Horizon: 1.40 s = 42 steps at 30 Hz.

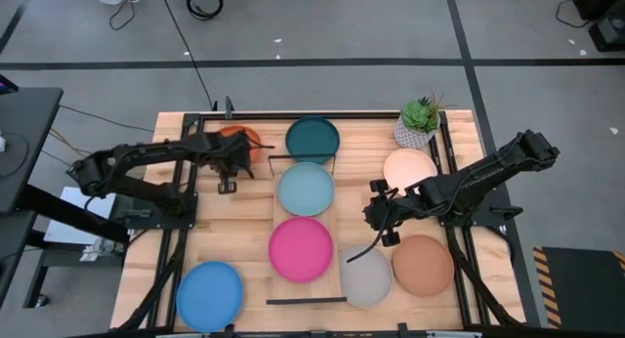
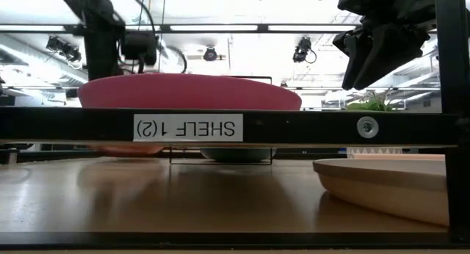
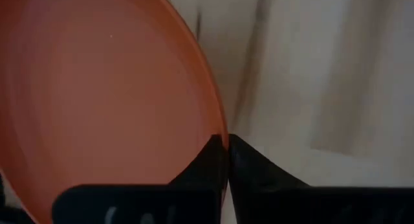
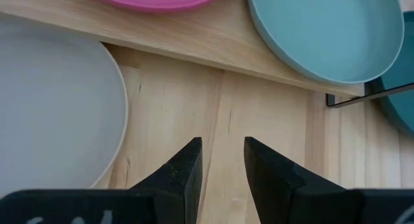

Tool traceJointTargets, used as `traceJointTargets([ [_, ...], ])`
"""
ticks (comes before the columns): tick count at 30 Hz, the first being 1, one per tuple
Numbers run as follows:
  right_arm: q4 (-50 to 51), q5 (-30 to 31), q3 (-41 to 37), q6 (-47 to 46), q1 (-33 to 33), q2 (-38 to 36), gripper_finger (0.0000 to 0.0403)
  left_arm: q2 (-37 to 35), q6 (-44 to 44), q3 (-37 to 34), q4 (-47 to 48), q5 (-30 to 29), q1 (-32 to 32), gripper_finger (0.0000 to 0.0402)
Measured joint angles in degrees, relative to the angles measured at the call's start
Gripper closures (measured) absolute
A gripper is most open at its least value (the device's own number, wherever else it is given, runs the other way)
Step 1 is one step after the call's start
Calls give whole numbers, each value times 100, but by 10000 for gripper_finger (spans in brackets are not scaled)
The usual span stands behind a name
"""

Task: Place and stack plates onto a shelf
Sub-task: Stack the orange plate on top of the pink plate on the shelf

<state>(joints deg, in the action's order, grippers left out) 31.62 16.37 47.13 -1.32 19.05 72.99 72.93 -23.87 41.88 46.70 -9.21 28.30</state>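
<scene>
The orange plate (image 1: 239,136) is near the table's far left corner, with my left gripper (image 1: 232,160) shut on its rim. On the light-wood shelf (image 1: 337,221) rest the pale aqua plate (image 1: 306,189) and the magenta plate (image 1: 301,248). The dark teal plate (image 1: 312,140) sits just beyond the shelf's far bar. The grey (image 1: 364,276), terracotta (image 1: 423,265), peach (image 1: 410,169) and blue (image 1: 210,294) plates lie on the table. My right gripper (image 4: 223,153) is open and hangs over bare wood between the grey plate (image 4: 52,101) and the shelf's right edge. My left gripper pinches the orange plate's rim (image 3: 222,123) on its near side. One finger (image 3: 204,166) is over the plate's inside and the other finger (image 3: 255,172) is outside it. Whether the plate is lifted off the table I cannot tell.
A small potted plant (image 1: 420,121) stands at the far right corner beside the peach plate. Black frame rails (image 1: 451,162) run along both table sides. The shelf's near bar (image 2: 235,127) carries a label. Bare wood lies left of the shelf (image 1: 229,231).
</scene>
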Motion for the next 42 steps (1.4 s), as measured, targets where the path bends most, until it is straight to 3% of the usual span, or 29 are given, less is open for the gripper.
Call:
traceJointTargets([
  [6, 43, 1, 0, 0, 0, 0, 282, -569, 376, 931, 1219, 77, -348, 387],
  [10, 126, 1, 0, 0, 0, 0, 282, -1022, 569, 1532, 1466, 2, -615, 387],
  [15, 190, 3, 0, 0, 0, 0, 282, -1490, 650, 2081, 1125, -19, -1179, 387],
  [24, 720, 302, 0, -54, 2, -77, 282, -1701, 129, 2143, -234, 123, -2895, 387],
  [28, 1299, 546, 190, -388, 15, -301, 282, -1445, 69, 2139, -603, -185, -3666, 387],
  [36, 1519, 796, 246, -566, 87, -909, 282, -395, 25, 2143, -1339, -173, -5286, 385],
  [42, 1382, 818, 247, -432, 85, -1053, 282, 638, 98, 2134, -1628, -359, -5902, 385],
])
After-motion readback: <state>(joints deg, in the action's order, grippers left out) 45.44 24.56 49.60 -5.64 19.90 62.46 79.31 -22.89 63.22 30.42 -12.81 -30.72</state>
